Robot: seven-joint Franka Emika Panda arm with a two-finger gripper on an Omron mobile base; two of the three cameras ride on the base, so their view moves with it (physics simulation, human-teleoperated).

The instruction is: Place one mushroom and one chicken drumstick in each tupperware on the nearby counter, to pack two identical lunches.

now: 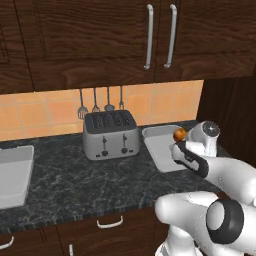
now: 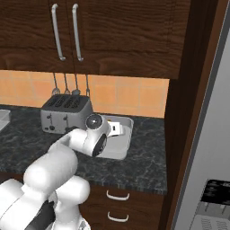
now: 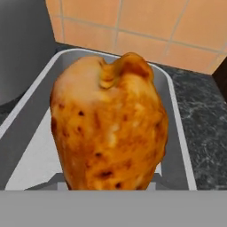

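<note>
My gripper (image 1: pixel 178 141) is shut on a golden-brown chicken drumstick (image 1: pixel 179 134), which it holds just above the right-hand grey tupperware (image 1: pixel 159 152) on the dark speckled counter (image 1: pixel 75 175). In the hand view the drumstick (image 3: pixel 108 124) looms close and hides the fingertips, with the tupperware's rim (image 3: pixel 177 115) and pale floor behind it. The right base view has the arm's wrist over this same tupperware (image 2: pixel 125 140). A second grey tupperware (image 1: pixel 12 175) sits at the counter's far left; I see nothing inside it.
A silver four-slot toaster (image 1: pixel 110 135) stands just left of the right tupperware. Utensils (image 1: pixel 100 102) hang on the orange tile wall behind it. Dark upper cabinets (image 1: pixel 150 35) overhang the counter. A tall dark panel and a grey fridge (image 2: pixel 209 134) close off the right side.
</note>
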